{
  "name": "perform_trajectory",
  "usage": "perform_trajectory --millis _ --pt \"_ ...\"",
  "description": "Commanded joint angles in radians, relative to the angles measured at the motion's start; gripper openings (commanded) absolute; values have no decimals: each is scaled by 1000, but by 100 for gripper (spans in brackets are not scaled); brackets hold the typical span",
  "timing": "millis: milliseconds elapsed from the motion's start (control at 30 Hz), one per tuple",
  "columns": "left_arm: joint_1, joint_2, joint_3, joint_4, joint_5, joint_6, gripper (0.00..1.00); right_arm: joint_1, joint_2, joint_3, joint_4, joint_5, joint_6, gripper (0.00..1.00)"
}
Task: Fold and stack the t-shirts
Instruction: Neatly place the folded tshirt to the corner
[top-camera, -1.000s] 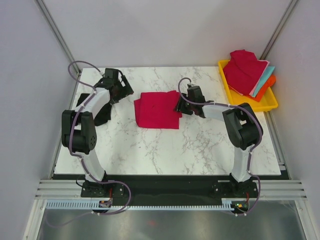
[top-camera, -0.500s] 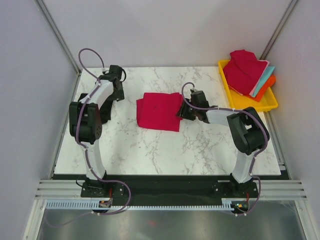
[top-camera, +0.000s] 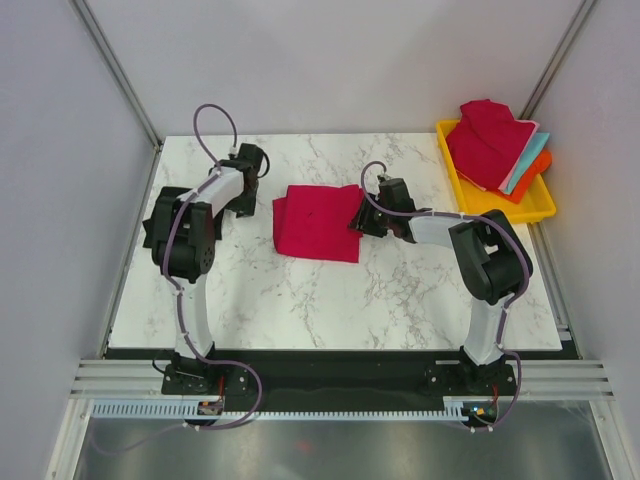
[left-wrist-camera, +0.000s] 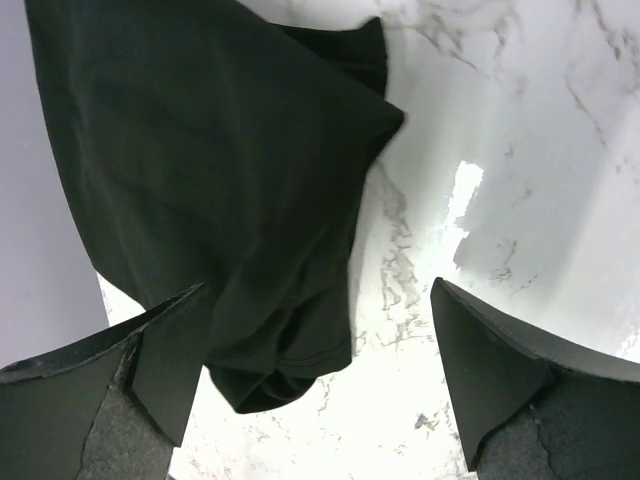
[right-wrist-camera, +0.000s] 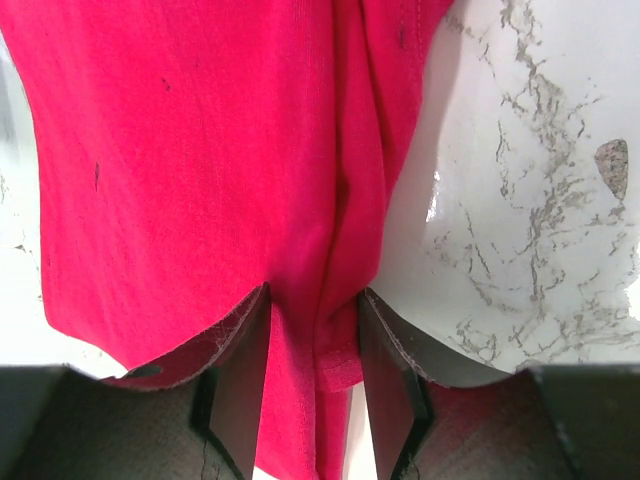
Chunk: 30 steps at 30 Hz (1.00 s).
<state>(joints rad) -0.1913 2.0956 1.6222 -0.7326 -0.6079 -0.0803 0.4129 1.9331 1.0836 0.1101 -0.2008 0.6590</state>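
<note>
Top external view: over the last second the left arm folded back on itself. The left gripper came down over the marble table's far-left corner, fingers spread wide and holding nothing. The black t-shirt lies crumpled below it along the left edge, unfolded. The right gripper slid a little nearer along the right side of the crimson t-shirt. Its fingers have narrowed and now straddle a bunched fold there. The shirt sits folded mid-table, nudged only slightly right. The other t-shirts are piled in the yellow tray at the far-right corner, untouched. Judgement: the crimson fold looks nearly done and is probably being tidied or readied for moving. The black shirt seems next for the left arm.
</note>
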Motion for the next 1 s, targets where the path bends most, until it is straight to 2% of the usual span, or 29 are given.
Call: perform_trajectory --millis 0,67,167,400,500,533,600,633,667,700,733,767,833,967 --pt "-30 50 -4 19 -93 70 96 4 43 24 -33 -6 4 47" --pt "-28 73 -4 18 -160 45 92 6 59 35 -36 -14 4 45" --pt "-30 83 -1 4 -165 16 91 6 63 39 -38 -15 7 45" --pt "-23 138 -4 -33 -207 -25 82 7 56 29 -39 -12 7 44" --pt "-13 181 36 -94 -202 -55 73 9 63 35 -39 -12 7 44" --pt "-11 184 39 -102 -199 -56 63 9 69 38 -39 -12 5 44" --pt "-11 190 44 -103 -201 -58 55 9 76 47 -41 -12 2 41" --pt "-11 188 48 -105 -201 -58 44 10 79 52 -43 -12 1 39" --pt "-13 188 50 -106 -193 -59 37 10 89 64 -52 -12 -1 31" --pt "-13 182 53 -108 -190 -59 29 10 95 71 -58 -12 -5 27" --pt "-13 182 56 -106 -184 -59 15 10 98 76 -62 -14 -9 23" --pt "-13 178 56 -105 -161 -58 9 10 99 84 -73 -12 -12 15" --pt "-14 176 61 -105 -139 -49 2 9 92 87 -85 1 -24 2" --pt "-37 178 80 -113 -102 -47 2 -5 40 93 -171 79 -47 0"
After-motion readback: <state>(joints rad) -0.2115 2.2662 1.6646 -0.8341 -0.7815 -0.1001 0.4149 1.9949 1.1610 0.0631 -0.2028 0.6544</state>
